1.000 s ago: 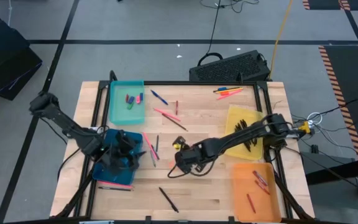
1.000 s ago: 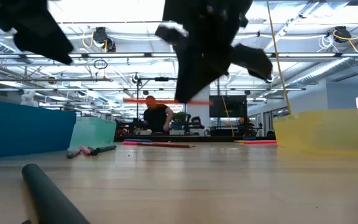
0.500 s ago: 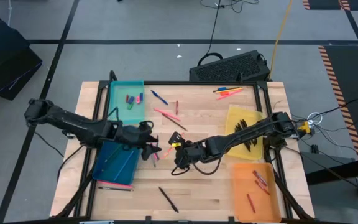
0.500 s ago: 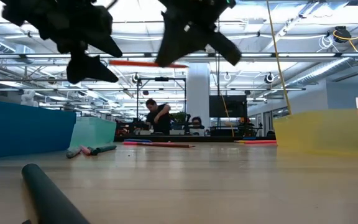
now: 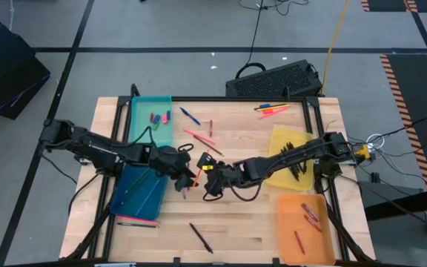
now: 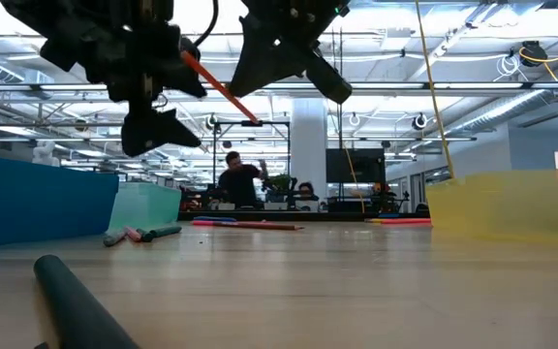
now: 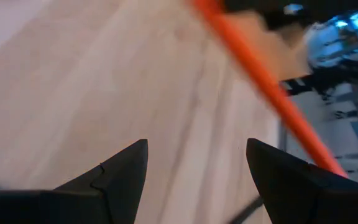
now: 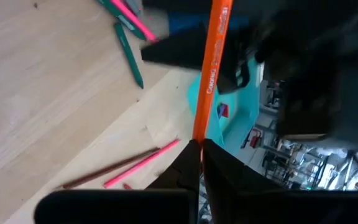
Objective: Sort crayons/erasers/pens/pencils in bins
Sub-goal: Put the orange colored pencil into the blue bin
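We record a handover in progress above mid-table. The right gripper is clamped part-way along a long thin orange pencil, lifted clear of the wood. The left gripper, over the dark blue translucent plastic bin a second ago, has swung in; its fingers stand apart, empty, the pencil just beyond them. We judge transfer imminent.
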Controlling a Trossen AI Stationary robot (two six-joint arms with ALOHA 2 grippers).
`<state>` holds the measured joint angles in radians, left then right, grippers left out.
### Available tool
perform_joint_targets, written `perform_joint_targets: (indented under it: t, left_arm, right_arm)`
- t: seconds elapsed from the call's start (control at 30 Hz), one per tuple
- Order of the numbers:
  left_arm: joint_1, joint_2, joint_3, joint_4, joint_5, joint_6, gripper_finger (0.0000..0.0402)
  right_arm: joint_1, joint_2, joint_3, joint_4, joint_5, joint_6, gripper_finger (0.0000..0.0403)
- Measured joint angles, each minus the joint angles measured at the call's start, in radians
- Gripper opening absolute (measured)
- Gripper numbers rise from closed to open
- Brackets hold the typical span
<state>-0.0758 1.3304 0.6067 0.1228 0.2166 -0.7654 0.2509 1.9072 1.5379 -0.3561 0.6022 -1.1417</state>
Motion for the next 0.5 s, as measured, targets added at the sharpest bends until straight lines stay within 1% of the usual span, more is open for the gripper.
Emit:
perform_joint_targets:
  t: [0.17, 0.3, 0.4, 0.43, 0.5]
  left_arm:
    - [0.042, 0.0, 0.0, -0.089, -0.004, 0.001, 0.0273]
    - [0.068, -0.032, 0.0, -0.174, 0.033, 0.015, 0.0273]
    - [0.078, -0.077, 0.001, -0.263, 0.021, 0.027, 0.0273]
    - [0.078, -0.091, 0.0, -0.289, 0.006, 0.029, 0.0273]
    - [0.071, -0.121, 0.0, -0.331, -0.032, 0.041, 0.0273]
  right_arm:
    - [0.039, 0.0, 0.0, -0.014, -0.001, -0.015, 0.0008]
    - [0.048, 0.0, 0.0, -0.059, 0.006, 0.037, 0.0001]
    - [0.046, 0.0, 0.001, -0.113, -0.002, 0.128, 0.0001]
    - [0.043, 0.0, 0.001, -0.136, -0.022, 0.175, 0.0]
    - [0.038, 0.0, 0.001, -0.186, -0.1, 0.28, 0.0001]
